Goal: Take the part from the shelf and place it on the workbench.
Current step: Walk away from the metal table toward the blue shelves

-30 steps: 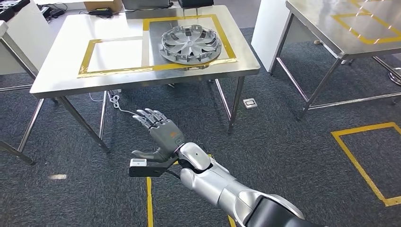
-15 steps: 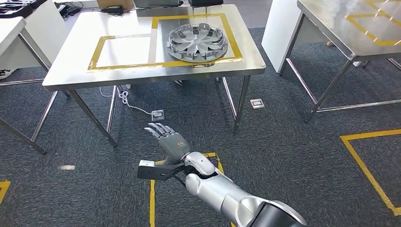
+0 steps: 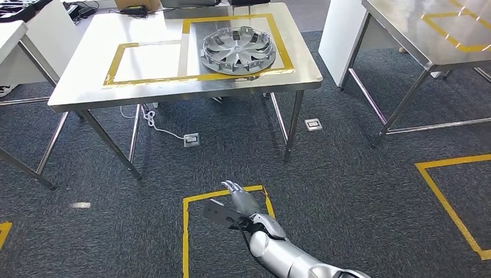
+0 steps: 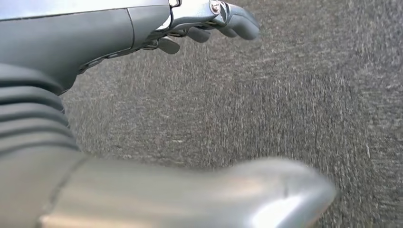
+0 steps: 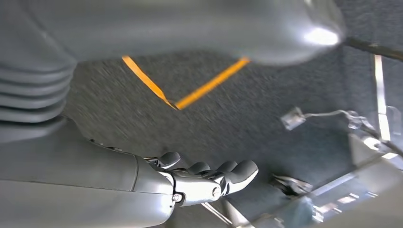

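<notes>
The part — a silver wheel cover with a ring of spokes and clips around its rim — lies flat on the steel desk at the far side of the scene. It sits inside the right-hand of two yellow-taped rectangles on the desk top, near that rectangle's near edge; the left rectangle holds nothing.

The right robot hand is low and near, over the grey carpet, well apart from the desk. It holds nothing; its fingers are loosely curved and side by side, not closed into a fist. It hangs above a yellow-taped square on the floor.

The left robot hand is seen close against the carpet, its fingers gently bent and with nothing in them.

A white cable runs across the floor under the desk to a small socket box; a second box lies near the desk's right leg. Another steel desk stands at the far right — it also carries yellow tape — and another taped outline marks the carpet on the right.
</notes>
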Robot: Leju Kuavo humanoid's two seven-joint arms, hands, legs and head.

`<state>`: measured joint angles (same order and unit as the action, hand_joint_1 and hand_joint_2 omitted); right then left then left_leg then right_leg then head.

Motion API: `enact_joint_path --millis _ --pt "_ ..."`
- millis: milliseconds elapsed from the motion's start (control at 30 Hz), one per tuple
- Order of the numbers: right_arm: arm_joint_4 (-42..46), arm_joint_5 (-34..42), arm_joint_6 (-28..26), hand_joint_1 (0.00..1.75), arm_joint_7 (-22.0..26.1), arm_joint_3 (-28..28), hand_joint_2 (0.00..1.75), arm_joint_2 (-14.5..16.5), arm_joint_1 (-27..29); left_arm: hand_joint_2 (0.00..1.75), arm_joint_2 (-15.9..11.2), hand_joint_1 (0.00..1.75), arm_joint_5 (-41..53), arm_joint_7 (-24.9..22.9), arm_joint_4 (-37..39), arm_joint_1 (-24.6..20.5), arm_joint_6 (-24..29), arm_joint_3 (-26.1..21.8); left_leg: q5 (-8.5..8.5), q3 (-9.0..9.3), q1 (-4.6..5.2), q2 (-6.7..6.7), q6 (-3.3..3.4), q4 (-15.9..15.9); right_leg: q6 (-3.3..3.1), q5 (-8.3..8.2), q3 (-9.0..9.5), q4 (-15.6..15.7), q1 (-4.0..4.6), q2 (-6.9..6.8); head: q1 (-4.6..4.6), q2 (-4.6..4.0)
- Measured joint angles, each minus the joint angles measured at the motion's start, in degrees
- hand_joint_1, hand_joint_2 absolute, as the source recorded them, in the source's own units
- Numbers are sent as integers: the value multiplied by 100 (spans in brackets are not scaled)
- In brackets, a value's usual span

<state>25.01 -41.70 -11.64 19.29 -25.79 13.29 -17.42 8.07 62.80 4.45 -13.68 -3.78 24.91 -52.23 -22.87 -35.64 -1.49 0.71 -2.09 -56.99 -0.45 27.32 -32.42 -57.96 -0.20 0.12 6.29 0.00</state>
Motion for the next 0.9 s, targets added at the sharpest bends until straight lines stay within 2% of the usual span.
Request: enact_joint_path --millis 767,900 --pt "-87 2089 575 0 -963 1248 0 -612 1358 0 -398 0 -3142 -213 -422 624 -1232 2479 -15 -20 5 0 14 -29 8 -1 -6 3 -7 -1 -1 0" --pt "-109 2448 676 0 -1128 1429 0 -699 1599 0 -482 0 -3681 -245 -511 718 -1446 2900 -74 -35 32 0 122 -79 78 -4 15 18 -43 -6 -17 0"
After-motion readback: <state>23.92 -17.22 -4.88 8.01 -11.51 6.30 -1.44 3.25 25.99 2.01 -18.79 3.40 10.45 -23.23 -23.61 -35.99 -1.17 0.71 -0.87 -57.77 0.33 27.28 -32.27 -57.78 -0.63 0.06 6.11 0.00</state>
